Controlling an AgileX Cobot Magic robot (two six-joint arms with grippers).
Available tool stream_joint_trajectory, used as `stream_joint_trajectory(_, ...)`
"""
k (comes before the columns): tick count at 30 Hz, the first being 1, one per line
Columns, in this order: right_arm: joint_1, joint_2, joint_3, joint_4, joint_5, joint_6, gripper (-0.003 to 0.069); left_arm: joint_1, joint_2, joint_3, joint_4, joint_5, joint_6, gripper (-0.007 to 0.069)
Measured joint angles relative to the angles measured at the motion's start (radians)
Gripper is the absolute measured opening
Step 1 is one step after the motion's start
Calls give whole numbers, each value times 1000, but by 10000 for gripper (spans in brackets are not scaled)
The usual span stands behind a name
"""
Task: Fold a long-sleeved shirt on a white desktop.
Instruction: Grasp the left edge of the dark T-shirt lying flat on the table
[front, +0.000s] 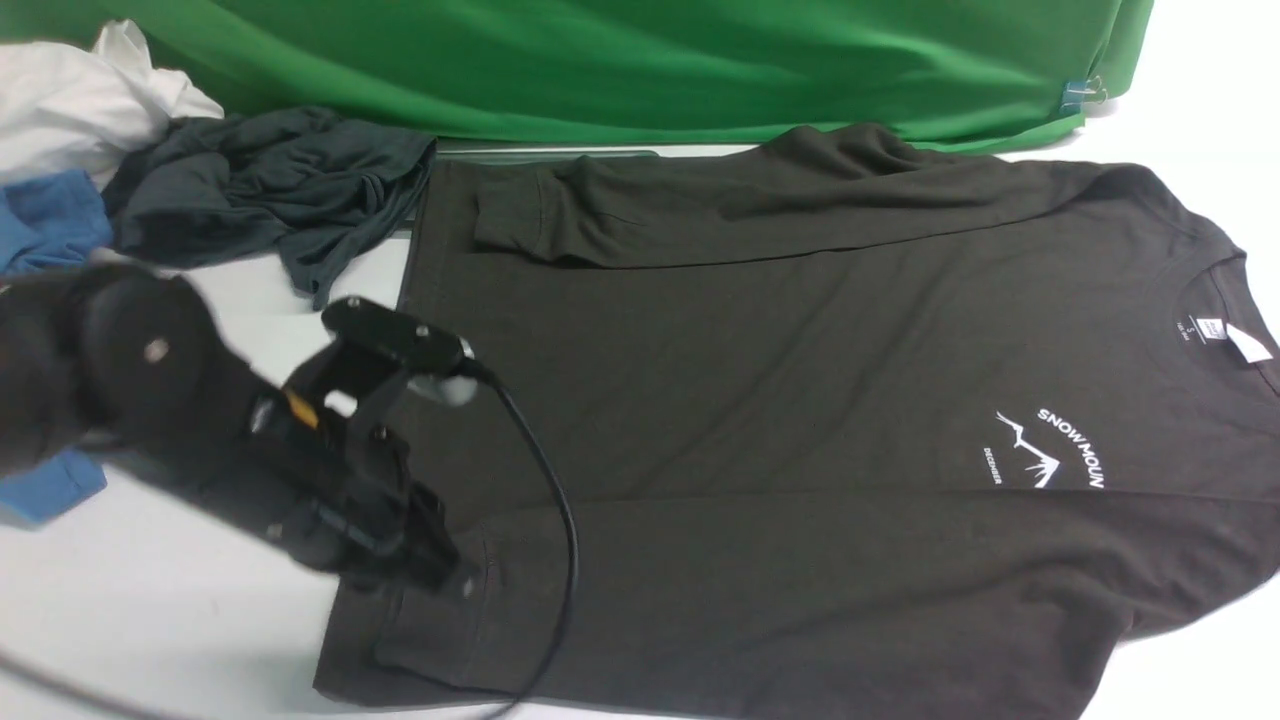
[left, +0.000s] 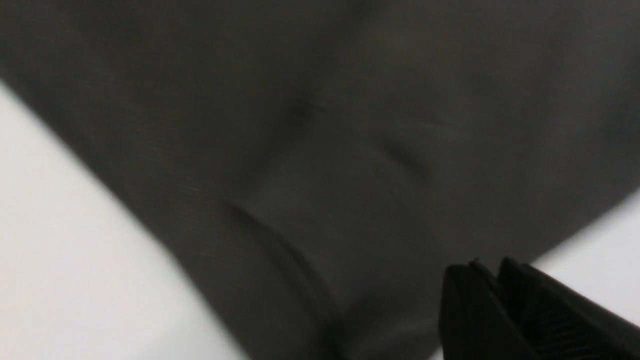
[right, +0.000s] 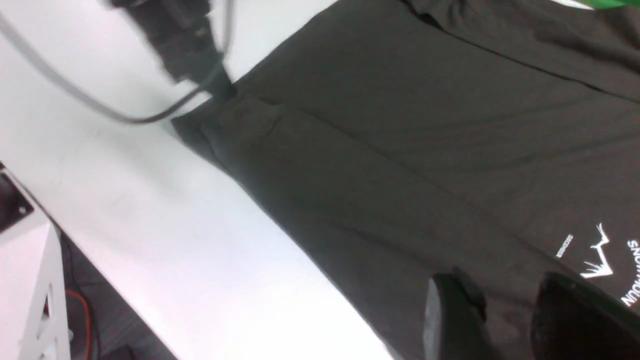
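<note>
The dark long-sleeved shirt (front: 800, 380) lies flat on the white desktop (front: 150, 620), chest print up and neck to the right. Both sleeves are folded across the body; the far cuff (front: 510, 220) rests near the hem. My left gripper (front: 450, 578) hovers over the near sleeve's cuff (front: 430, 630) at the shirt's near left corner. In the left wrist view its jaws (left: 490, 267) stand a narrow gap apart with no cloth between them, above the shirt (left: 325, 150). My right gripper (right: 505, 300) is open well above the shirt (right: 425, 150), near the print; it is outside the front view.
A slate-grey garment (front: 270, 200), a blue garment (front: 50, 220) and a white cloth (front: 80, 100) are piled at the back left. The green backdrop (front: 650, 60) hangs behind. The left arm's black cable (front: 560, 520) loops over the shirt. The table's near edge (right: 75, 240) shows in the right wrist view.
</note>
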Motion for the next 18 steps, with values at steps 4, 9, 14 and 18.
stream_joint_trajectory(4,4,2,0,-5,7,-10,220,32,104,-78,28,6,10,216)
stream_joint_trajectory(9,4,2,0,-6,7,-28,220,33,201,-118,53,20,118,283)
stream_joint_trajectory(14,4,2,0,-6,8,-29,229,33,234,-118,137,-34,140,286)
stream_joint_trajectory(18,4,2,0,-6,4,-29,232,33,253,-119,146,-56,142,277)
